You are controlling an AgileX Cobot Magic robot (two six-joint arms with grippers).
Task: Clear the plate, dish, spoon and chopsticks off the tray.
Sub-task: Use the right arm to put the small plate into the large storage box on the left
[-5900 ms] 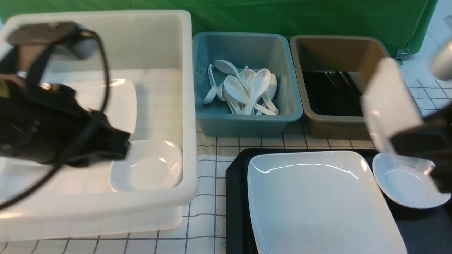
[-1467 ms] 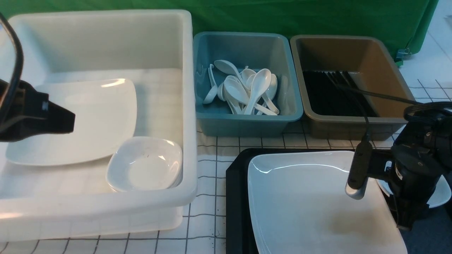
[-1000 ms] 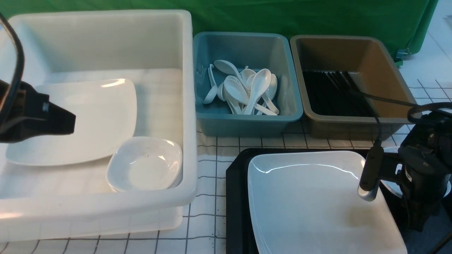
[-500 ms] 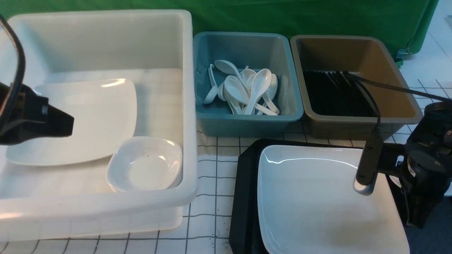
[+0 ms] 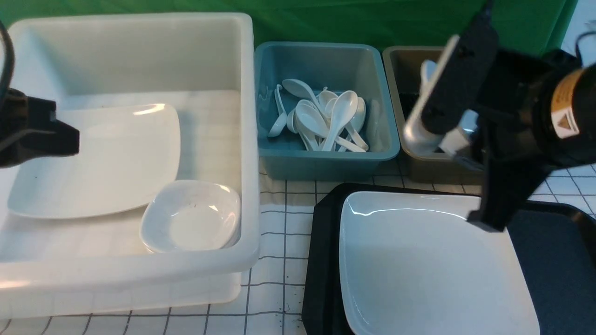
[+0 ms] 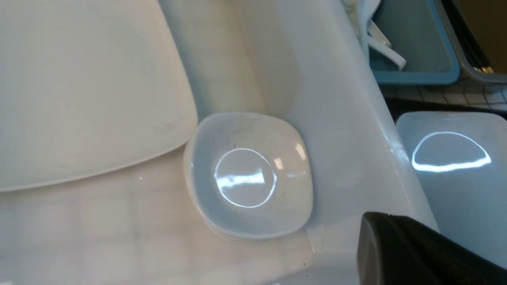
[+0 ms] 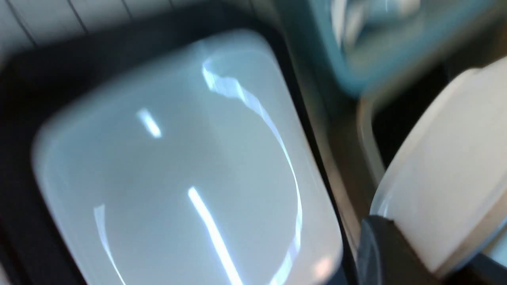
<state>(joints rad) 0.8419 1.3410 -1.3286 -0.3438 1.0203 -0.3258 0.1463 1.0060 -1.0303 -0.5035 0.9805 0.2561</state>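
Lying on the tray point(image 5: 321, 260), the plate point(image 5: 428, 265) runs off the front view's lower edge, while the blurred dish point(image 7: 435, 166) hangs over the brown tub point(image 5: 393, 93), its rim clamped in the right claw point(image 7: 382, 249); the left claw point(image 5: 70, 142), half out of view, is pressed together.

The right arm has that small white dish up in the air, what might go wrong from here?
1. The small glossy white dish looks pinched only at its rim by the right arm's fingers; it may slip and fall onto the large white plate or the brown plastic tub.
2. The left arm hangs over the big white plastic bin, so a drop-off there may mean a bump.
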